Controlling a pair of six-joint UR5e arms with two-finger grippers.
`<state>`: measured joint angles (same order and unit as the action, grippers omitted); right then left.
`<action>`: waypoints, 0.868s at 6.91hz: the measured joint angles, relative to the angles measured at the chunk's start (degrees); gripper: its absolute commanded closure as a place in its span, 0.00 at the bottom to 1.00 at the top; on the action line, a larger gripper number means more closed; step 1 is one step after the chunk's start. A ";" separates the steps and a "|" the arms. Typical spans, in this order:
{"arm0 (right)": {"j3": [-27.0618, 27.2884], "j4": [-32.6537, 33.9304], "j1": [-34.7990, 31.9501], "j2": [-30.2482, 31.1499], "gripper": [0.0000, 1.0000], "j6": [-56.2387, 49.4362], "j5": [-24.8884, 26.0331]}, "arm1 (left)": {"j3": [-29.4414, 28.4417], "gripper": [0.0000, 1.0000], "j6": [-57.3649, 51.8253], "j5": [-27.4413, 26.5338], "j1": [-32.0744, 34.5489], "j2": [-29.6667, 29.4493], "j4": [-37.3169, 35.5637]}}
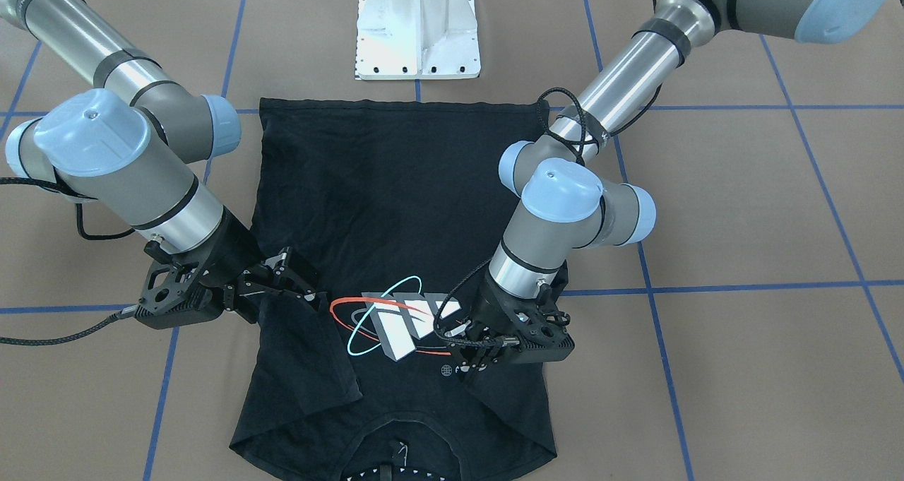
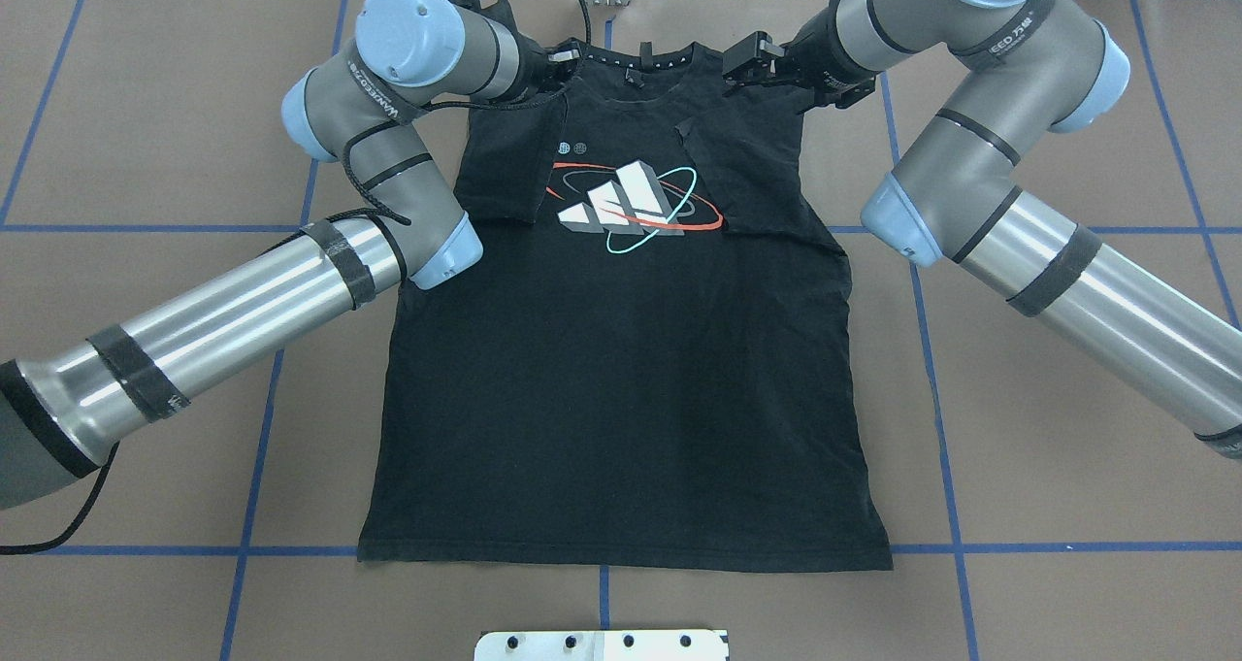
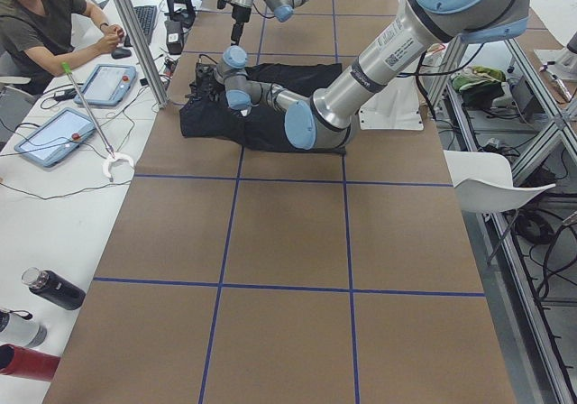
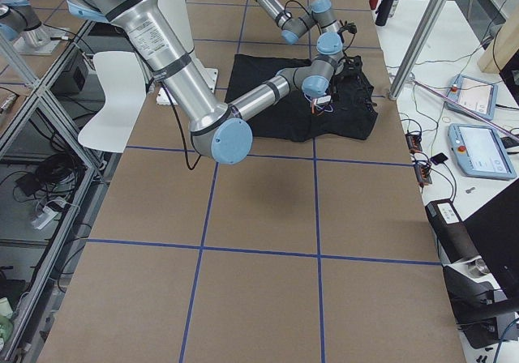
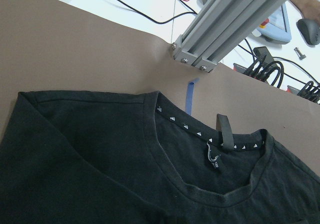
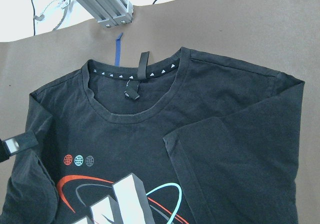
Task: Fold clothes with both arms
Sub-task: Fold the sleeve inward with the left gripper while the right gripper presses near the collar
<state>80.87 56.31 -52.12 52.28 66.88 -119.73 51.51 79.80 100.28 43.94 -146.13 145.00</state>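
Black cotton, front up: the T-shirt lies flat mid-counter, with its hem toward the robot's edge and its collar toward the operators' edge. Both sleeves are folded in over the chest. Its grey-white block logo is three slanted bars ringed by red-orange and teal ellipses. We see three tiny globe icons above it and white triangles along the collar tape. We read the lettering "WANEED" on the left arm.

Both arms reach across from the robot's edge, wrists bent inward over the shoulders. We find the left gripper low beside the logo; whether its fingers are open or closed we cannot tell. We find the right gripper at the folded sleeve's edge, fingers seemingly spread apart.
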 measured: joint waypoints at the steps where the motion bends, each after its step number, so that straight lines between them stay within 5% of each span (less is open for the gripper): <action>1: -0.01 0.02 0.00 0.01 0.00 0.00 -0.02 | -0.06 0.90 0.00 -0.01 -0.13 -0.10 1.51; 2: -0.01 0.03 -0.04 0.01 0.00 -0.02 0.00 | -0.12 0.06 0.00 -0.02 -0.36 -0.16 2.27; 6: -0.10 0.05 -0.02 -0.04 0.00 0.05 -0.16 | -0.11 0.01 0.80 -0.30 -0.29 0.10 6.27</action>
<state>80.78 56.36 -52.14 52.24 66.94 -119.89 51.41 80.60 99.98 43.65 -146.03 151.27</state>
